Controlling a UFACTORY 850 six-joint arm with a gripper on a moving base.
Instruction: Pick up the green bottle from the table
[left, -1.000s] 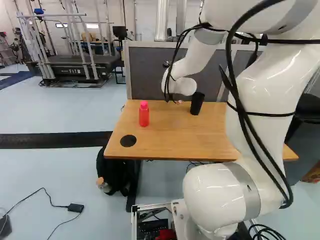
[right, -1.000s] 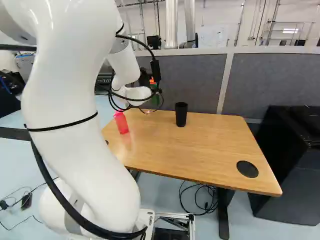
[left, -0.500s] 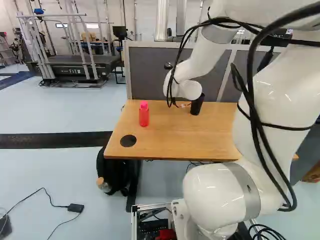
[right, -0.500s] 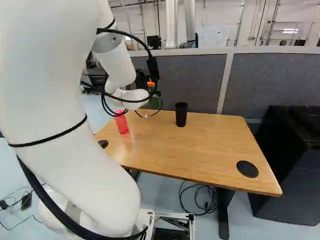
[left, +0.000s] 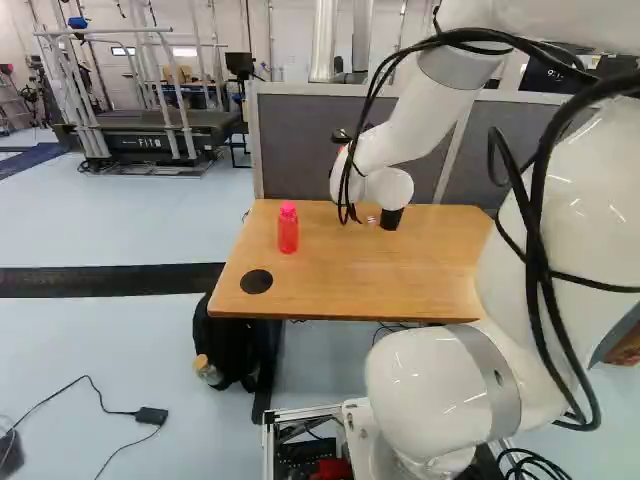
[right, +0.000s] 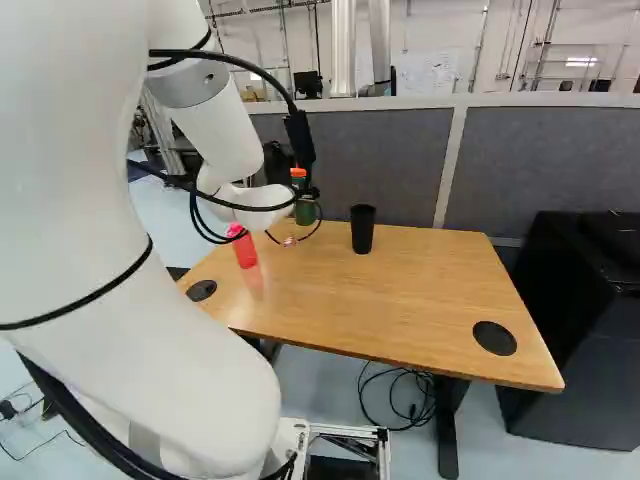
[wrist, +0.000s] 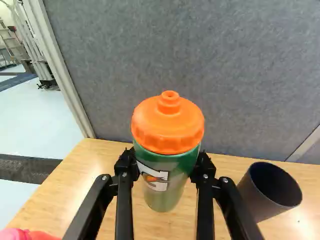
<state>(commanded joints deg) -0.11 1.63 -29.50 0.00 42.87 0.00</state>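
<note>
- The green bottle (wrist: 170, 165) is being pinched by the gripper (wrist: 164, 167), with a finger being pressed to each side of its body, just below the orange lid (wrist: 168, 127).
- It is being held upright or nearly so, near the far side of the table (right: 400, 290), with the grey divider (wrist: 225, 60) standing beyond; whether its base is clearing the wood cannot be told.
- A squeezable plastic wall is being suggested by the look of the body, so some give under the fingers is being expected; breakage is hardly being feared.
- How full it is cannot be judged, so a moderate weight is being assumed; if liquid is being carried, the low part may be swinging under so high a hold.
- The smooth side may be slipping if too little force is being used, yet the wall may be dented by too much; the widest part of the body is being judged the best place for the hold, rather than the lid.
- The arm (left: 420, 130) is being stretched forward over the table, its wrist being bent so that the fingers are being aimed ahead and somewhat downward.
- A straight, slow lift is being called for, with the black cup (wrist: 252, 200) being kept clear beside the gripper.
</note>
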